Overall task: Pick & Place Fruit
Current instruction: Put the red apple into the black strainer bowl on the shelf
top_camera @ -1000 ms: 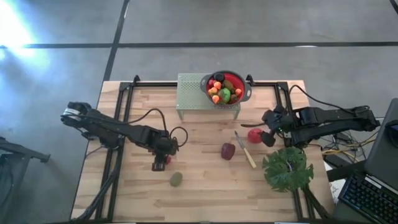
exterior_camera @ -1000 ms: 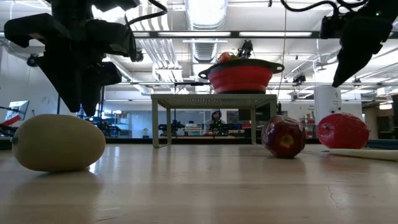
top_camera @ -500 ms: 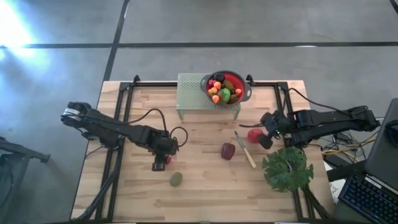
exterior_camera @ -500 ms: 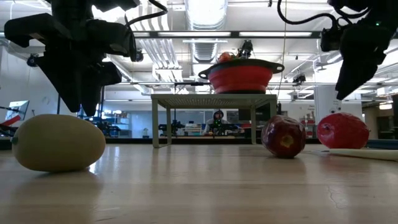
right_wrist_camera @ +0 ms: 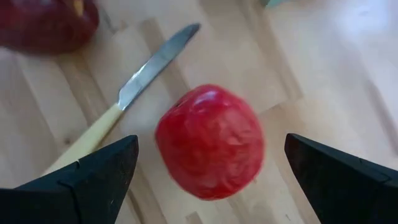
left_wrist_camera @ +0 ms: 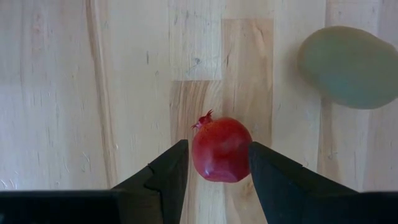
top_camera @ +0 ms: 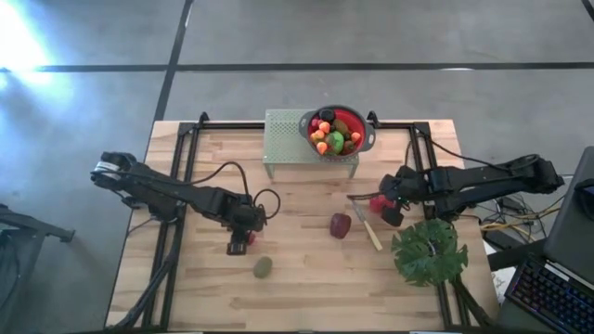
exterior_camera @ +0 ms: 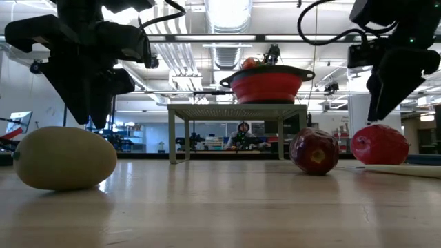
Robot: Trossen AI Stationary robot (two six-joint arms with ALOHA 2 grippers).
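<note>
1. Currently the right gripper (top_camera: pixel 387 210) hangs over the red apple (top_camera: pixel 378 200) on the right half of the table (top_camera: pixel 306 278), fingers (right_wrist_camera: pixel 93 171) spread wide to either side of the fruit, not touching it and holding nothing.
2. Just beside that apple lies a pale-handled knife (top_camera: pixel 366 224), blade end nearest the apple; a dark maroon fruit (top_camera: pixel 341 224) sits on the knife's far side. A big green leaf (top_camera: pixel 429 250) lies near the table's right front corner, close to the right arm.
3. The left gripper (top_camera: pixel 238 243) points down at the left-centre of the table, fingers (left_wrist_camera: pixel 163 173) part-open and hanging above a small red strawberry-like fruit (left_wrist_camera: pixel 221 149).
4. A brown-green kiwi (top_camera: pixel 264 267) rests near the left gripper, apart from it.
5. At the back, a red bowl (top_camera: pixel 357 123) stands on a pale green perforated stand (top_camera: pixel 283 139), filled with mixed fruits (top_camera: pixel 332 134).
</note>
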